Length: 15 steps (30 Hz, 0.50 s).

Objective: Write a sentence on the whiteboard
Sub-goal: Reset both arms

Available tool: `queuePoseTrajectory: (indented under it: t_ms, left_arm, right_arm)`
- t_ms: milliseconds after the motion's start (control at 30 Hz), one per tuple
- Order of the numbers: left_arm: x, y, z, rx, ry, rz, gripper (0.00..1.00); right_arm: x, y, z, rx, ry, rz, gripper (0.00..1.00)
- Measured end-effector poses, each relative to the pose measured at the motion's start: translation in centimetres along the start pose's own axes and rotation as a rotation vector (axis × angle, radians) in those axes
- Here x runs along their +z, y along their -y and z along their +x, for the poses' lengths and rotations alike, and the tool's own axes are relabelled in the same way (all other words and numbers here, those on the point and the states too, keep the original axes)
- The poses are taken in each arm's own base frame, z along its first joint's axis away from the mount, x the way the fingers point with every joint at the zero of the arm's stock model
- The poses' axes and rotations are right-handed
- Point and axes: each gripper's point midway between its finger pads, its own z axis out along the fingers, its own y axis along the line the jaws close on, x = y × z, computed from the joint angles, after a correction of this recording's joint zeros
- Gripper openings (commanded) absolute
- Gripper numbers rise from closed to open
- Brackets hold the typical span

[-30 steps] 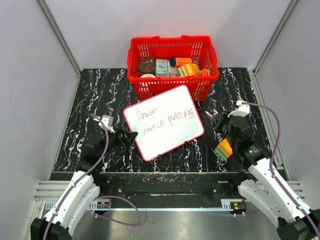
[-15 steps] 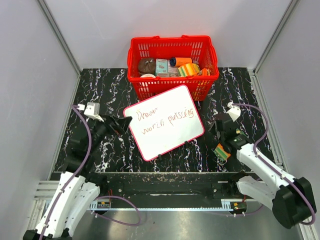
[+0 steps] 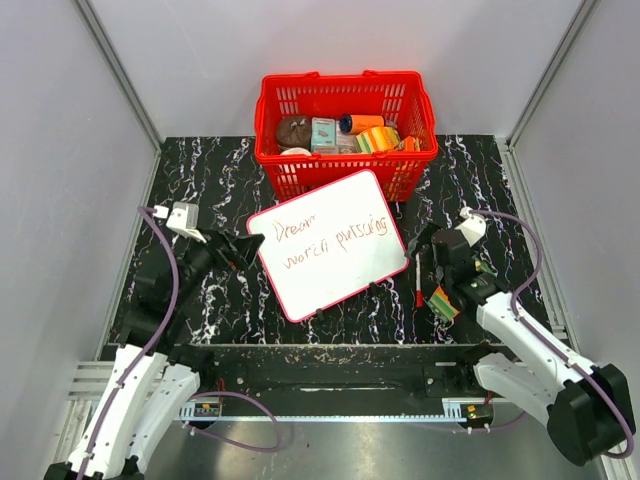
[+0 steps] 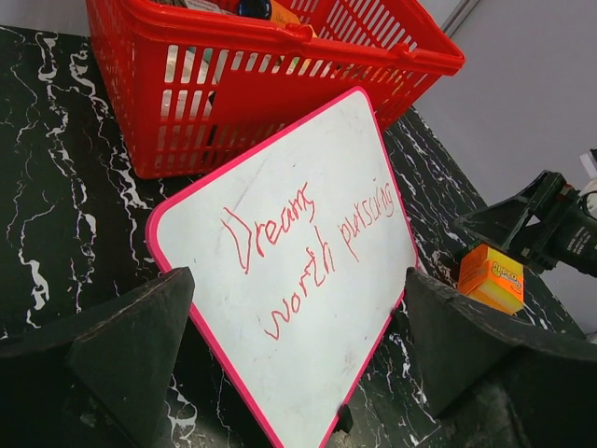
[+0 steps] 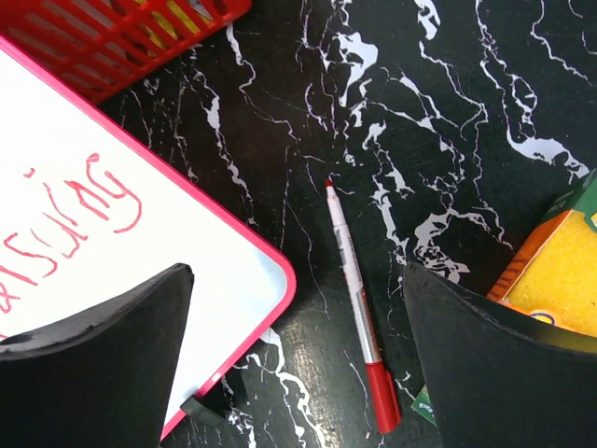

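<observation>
Right gripper [image 5: 297, 280] has dropped the marker pen [image 5: 357, 322], jaws now spread, pen flat on the table [image 3: 200, 180] between it and the whiteboard [image 3: 330, 288]; left gripper [image 4: 298, 280] spread at the board's left edge; board white, pink rim, skewed, just before red basket [image 3: 345, 172]; sentence [image 4: 298, 247] red, two lines, "Dreams worth pursuing"

Bright, even light from above; shadows soft, short. Whiteboard [image 3: 330, 250] nearly blown-out white in top cam. Wrist cams sharp mid-frame; dark fingers [image 5: 93, 355] up close slightly soft.
</observation>
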Motion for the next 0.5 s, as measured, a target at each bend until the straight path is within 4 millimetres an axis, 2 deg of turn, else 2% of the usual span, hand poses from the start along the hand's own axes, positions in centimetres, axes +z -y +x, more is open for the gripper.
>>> queuePoseTrajectory:
  t_ms: [200, 500]
  left_arm:
    - [0.1, -0.8, 0.6, -0.009, -0.024, -0.042, 0.99]
    - [0.7, -4.9, 2.0, -0.025, -0.083, -0.253, 0.99]
  right_arm:
    - [-0.8, -1.0, -1.9, -0.005, 0.036, -0.029, 0.99]
    - [-2.8, -2.1, -5.5, 0.001, 0.138, -0.083, 1.00]
